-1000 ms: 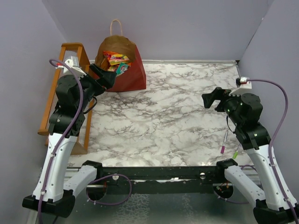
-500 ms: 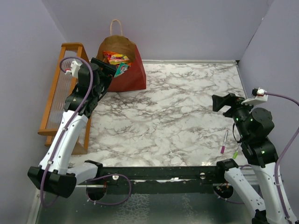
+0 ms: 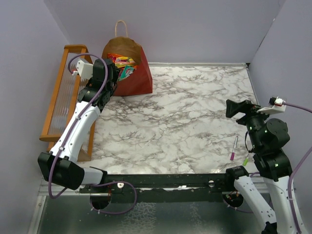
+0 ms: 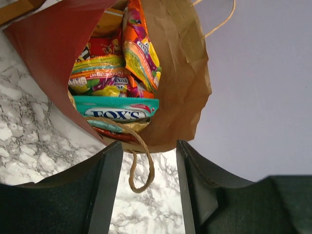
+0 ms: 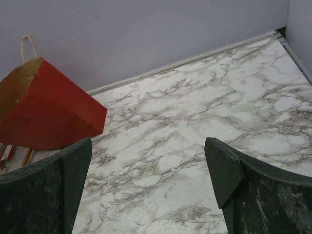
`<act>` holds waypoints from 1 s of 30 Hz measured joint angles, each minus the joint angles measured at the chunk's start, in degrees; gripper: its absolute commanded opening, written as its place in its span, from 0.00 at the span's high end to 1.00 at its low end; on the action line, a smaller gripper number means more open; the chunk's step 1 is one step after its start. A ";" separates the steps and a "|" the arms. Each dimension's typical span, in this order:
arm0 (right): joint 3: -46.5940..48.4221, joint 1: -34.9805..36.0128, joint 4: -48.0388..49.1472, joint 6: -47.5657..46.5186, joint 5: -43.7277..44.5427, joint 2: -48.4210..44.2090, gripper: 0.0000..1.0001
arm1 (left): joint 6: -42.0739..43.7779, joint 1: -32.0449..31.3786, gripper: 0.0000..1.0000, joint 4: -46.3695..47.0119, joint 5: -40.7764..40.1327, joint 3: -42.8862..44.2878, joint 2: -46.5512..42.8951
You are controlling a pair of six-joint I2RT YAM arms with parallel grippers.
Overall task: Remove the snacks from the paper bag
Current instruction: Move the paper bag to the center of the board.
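Small shiny crinkly snack packets (image 3: 119,62), red, orange, yellow and teal, lie heaped inside the large dark red paper bag (image 3: 134,82) with brown kraft lining. In the left wrist view a flat teal packet (image 4: 116,111) lettered FOX'S lies across the pile nearest the mouth; a long orange packet (image 4: 139,44) leans on the brown inner wall behind it; yellow-green and red packets are packed between.

The bag sits at the far left corner of the white-and-grey marbled worktop (image 3: 185,122), mouth open and tipped towards the left arm; one thin twisted tan handle (image 3: 120,28) sticks up from the far rim; a second handle loop (image 4: 141,168) hangs out over the near rim above the marble.

Left gripper (image 3: 114,73) is at the bag's mouth, by the near left rim; fingers partly spread with a clear gap, nothing pinched; the hanging handle loop shows in that gap beyond the fingertips; contact with the bag cannot be told.

Orange wooden rack (image 3: 58,97) stands just beside the bag, along the left edge of the worktop.

Right gripper (image 3: 237,108) is well apart, over the right edge; fingers spread wide, empty, facing across the marble towards the bag.

Thin pink pen (image 3: 234,148) and thin green pen (image 3: 246,159) lie close together by the near right corner.
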 measured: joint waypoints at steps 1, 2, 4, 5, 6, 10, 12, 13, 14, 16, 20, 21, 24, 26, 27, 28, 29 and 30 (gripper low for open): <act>0.00 0.00 0.00 0.00 0.20 -0.31 0.01 | -0.22 0.00 0.55 0.04 -0.44 0.07 0.09; 0.00 0.00 0.00 0.00 0.31 -0.55 0.01 | -0.50 0.00 0.58 0.20 -0.79 0.07 0.24; 0.02 0.00 -0.02 0.02 0.44 -0.98 0.01 | -0.85 0.00 0.62 0.50 -1.01 0.07 0.68; 0.02 0.00 -0.04 0.02 0.46 -1.11 0.01 | -0.96 0.00 0.63 0.85 -1.01 0.07 1.03; 0.02 -0.02 -0.11 0.02 0.48 -1.20 0.01 | -0.98 0.00 0.64 1.14 -0.98 0.07 1.31; 0.57 0.00 -0.85 0.02 0.63 -1.40 0.01 | -1.05 0.00 0.83 1.79 -0.85 0.07 2.29; 0.92 0.00 -1.11 0.02 0.70 -1.49 0.01 | -1.11 0.00 0.88 2.10 -0.31 0.04 2.40; 0.96 0.00 -1.25 0.02 0.72 -1.60 0.01 | -1.05 0.00 0.88 2.47 0.17 -0.04 2.40; 0.96 0.00 -1.49 0.07 0.76 -1.75 0.01 | -0.90 0.02 0.90 2.80 0.68 -0.17 2.36; 0.96 -0.02 -2.03 0.24 0.81 -1.92 0.01 | -0.52 0.00 0.94 4.07 2.82 -1.33 2.05; 0.96 0.00 -3.06 1.09 0.79 -1.95 0.01 | 0.59 0.00 0.96 6.69 9.38 -5.88 0.70; 0.96 0.00 -3.17 1.22 0.74 -1.95 0.01 | 1.05 0.00 0.96 7.06 11.02 -6.78 0.42; 0.96 0.00 -3.17 1.68 0.37 -1.95 0.01 | 3.65 0.00 0.98 8.22 17.79 -9.55 -0.52; 0.96 0.00 -3.17 1.84 0.17 -1.92 0.01 | 5.84 0.13 0.99 8.87 22.03 -10.78 -1.29; 0.96 -0.02 -3.19 2.01 -0.07 -1.88 0.01 | 7.17 0.17 0.99 8.90 24.48 -11.17 -1.86; 0.96 0.00 -3.19 2.12 -0.28 -1.86 0.01 | 8.17 0.17 0.99 8.92 26.38 -11.43 -2.45; 0.96 -0.02 -3.17 2.14 -0.48 -1.79 0.01 | 9.25 0.15 0.99 9.01 28.35 -11.87 -3.37; 0.96 0.00 -3.19 2.14 -0.72 -1.73 0.01 | 10.16 0.17 0.99 9.27 30.01 -12.59 -4.59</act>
